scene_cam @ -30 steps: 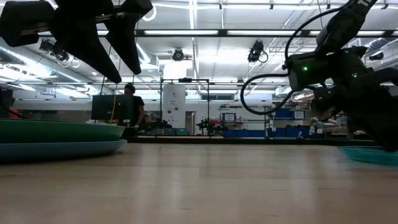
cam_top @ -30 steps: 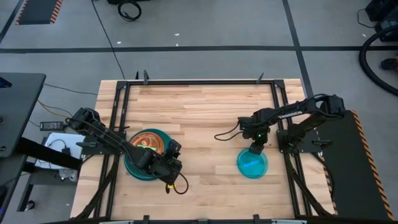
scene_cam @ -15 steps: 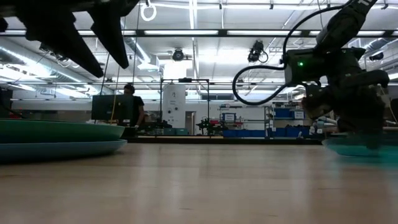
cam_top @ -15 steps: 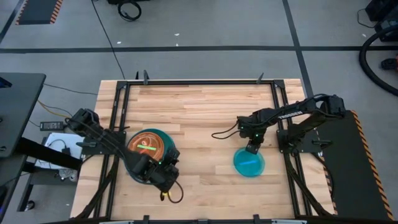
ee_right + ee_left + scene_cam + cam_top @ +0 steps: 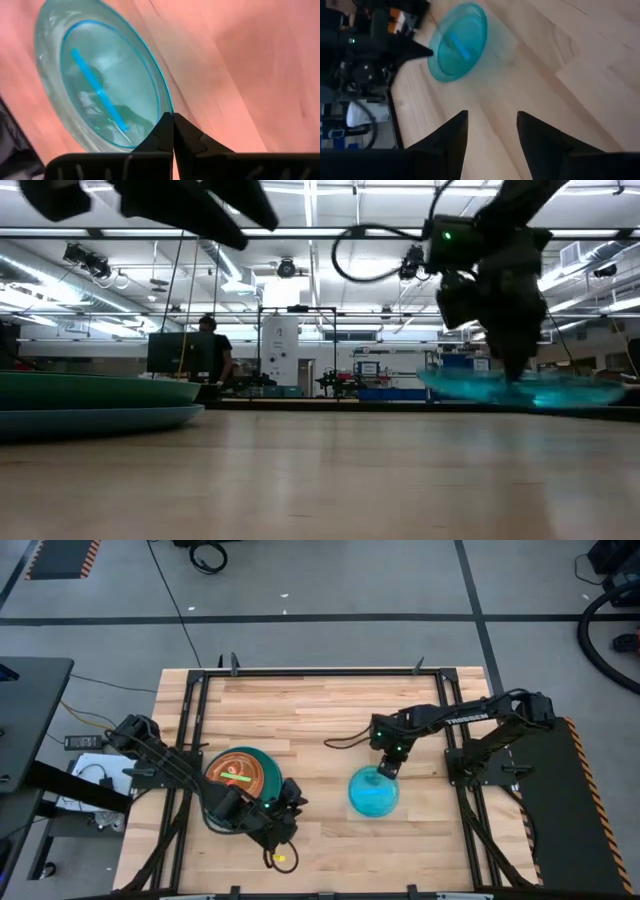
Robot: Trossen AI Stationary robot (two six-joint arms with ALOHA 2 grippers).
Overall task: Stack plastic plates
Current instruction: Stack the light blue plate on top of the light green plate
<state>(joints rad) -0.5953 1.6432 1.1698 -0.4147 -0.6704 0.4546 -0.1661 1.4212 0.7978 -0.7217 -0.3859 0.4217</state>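
A stack of plastic plates (image 5: pixel 238 778) lies on the table's left half, with a teal rim around a brown and orange centre; in the low view the stack (image 5: pixel 90 402) rests flat. A small translucent cyan plate (image 5: pixel 374 792) is near the middle right, and in the low view this cyan plate (image 5: pixel 520 385) hangs above the table. My right gripper (image 5: pixel 388 768) is shut on it. My left gripper (image 5: pixel 294 796) hovers to the near right of the stack, open (image 5: pixel 490 135), and faces the cyan plate (image 5: pixel 457 42). My right gripper (image 5: pixel 172 122) pinches the cyan plate's rim (image 5: pixel 166 106) between its two fingers, on the plate's far right side. The fingers come from above, slanting down. The plate is lifted clear of the table and hangs about level below the fingers (image 5: pixel 512 365).
Bare wood lies between the stack and the cyan plate and over the table's far half (image 5: pixel 320 705). A black metal frame (image 5: pixel 320 672) runs along the table's edges. Cables (image 5: pixel 275 858) (image 5: pixel 345 743) trail near my left gripper and from my right arm.
My right gripper has moved toward the table's left with the cyan plate, which now hangs clear of the table instead of lying on it. My left gripper has drawn off the stack toward the near edge and turned to face the right.
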